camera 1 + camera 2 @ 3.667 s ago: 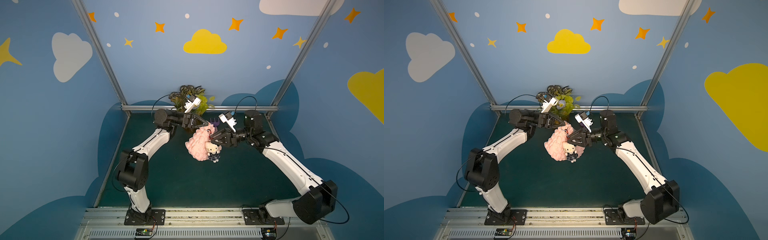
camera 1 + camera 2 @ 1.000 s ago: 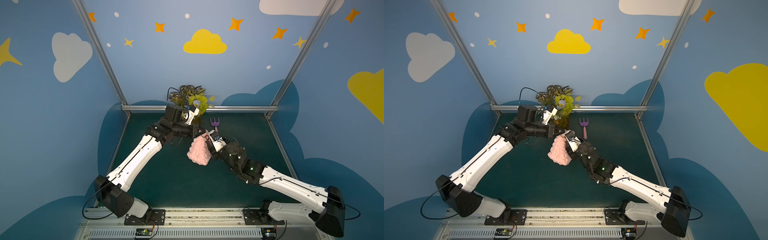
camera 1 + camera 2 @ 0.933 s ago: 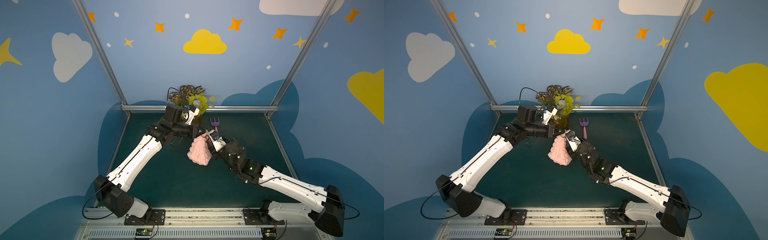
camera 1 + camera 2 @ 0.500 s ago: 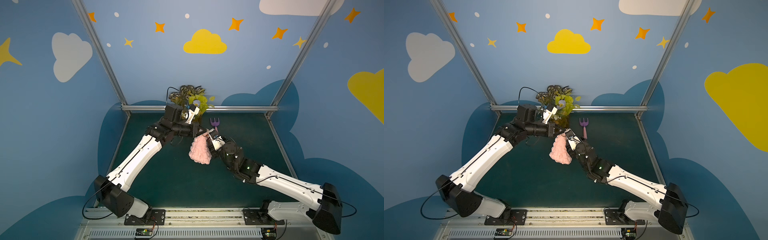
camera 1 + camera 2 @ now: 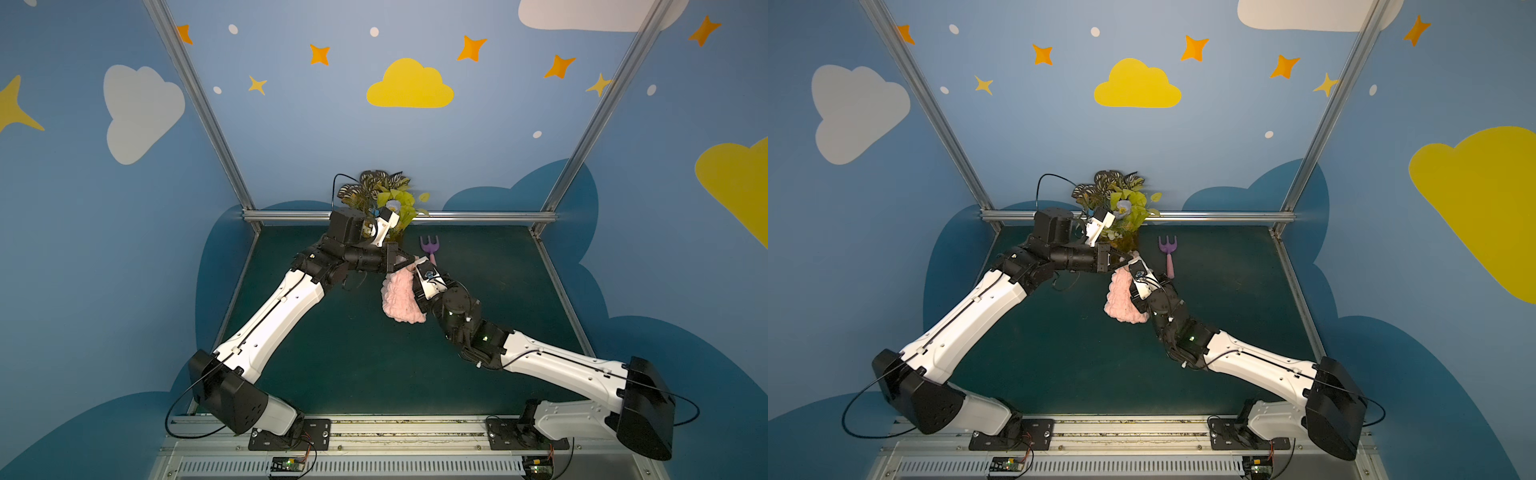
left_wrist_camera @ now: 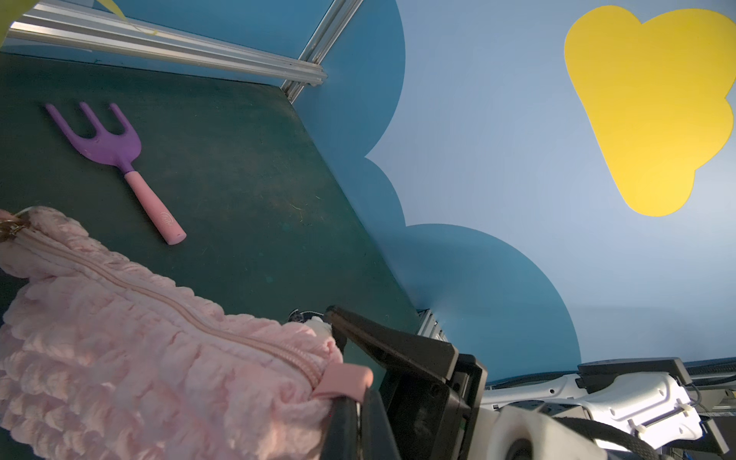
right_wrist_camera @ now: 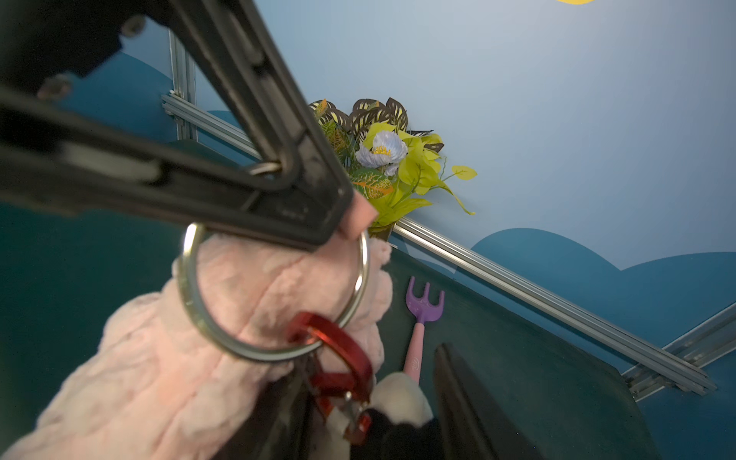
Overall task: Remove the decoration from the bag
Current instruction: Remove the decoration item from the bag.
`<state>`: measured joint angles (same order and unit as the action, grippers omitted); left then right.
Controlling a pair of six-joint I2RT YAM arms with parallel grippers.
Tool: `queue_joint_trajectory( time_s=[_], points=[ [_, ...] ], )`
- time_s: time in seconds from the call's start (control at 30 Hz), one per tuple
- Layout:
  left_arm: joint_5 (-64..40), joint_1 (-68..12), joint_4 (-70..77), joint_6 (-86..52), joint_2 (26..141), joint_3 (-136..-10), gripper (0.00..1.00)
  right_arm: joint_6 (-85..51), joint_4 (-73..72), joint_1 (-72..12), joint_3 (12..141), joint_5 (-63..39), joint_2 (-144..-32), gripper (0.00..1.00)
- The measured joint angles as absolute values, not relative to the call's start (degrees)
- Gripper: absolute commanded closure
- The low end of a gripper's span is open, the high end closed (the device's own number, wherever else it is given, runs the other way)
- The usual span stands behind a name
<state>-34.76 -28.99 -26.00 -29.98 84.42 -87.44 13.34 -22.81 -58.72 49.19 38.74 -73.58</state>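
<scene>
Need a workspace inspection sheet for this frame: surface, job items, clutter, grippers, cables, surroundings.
Surface: dark green mat, lightly scuffed.
Job's things: pink bag held up at its tab end; decoration joined by a red clip to the metal ring at that end.
Clutter: toy fork flat on the mat, apart from the bag; flower vase at the back edge.
Grippers: left gripper jaws shut on the bag's pink tab; right gripper jaws either side of decoration and clip, grip not confirmed.
Cables: black cables loop at left wrist and both bases; no snag seen.
Surroundings: blue walls with clouds and stars, aluminium frame; otherwise nothing seen.
</scene>
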Motion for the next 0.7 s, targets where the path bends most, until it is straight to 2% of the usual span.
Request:
queue_joint_trajectory(
  time_s=[0.33, 0.7],
  points=[
    [-35.20, -28.97, -23.70, -30.37, 84.42, -86.52, 0.98, 15.05, -27.86, -58.81, 48.60, 40.97, -74.98, 0.58],
    [-36.34, -29.06, -22.68, -31.16, 84.42, -86.00, 0.98, 13.13, -28.23, -56.69, 46.92, 38.54, -72.31, 0.63]
  ],
)
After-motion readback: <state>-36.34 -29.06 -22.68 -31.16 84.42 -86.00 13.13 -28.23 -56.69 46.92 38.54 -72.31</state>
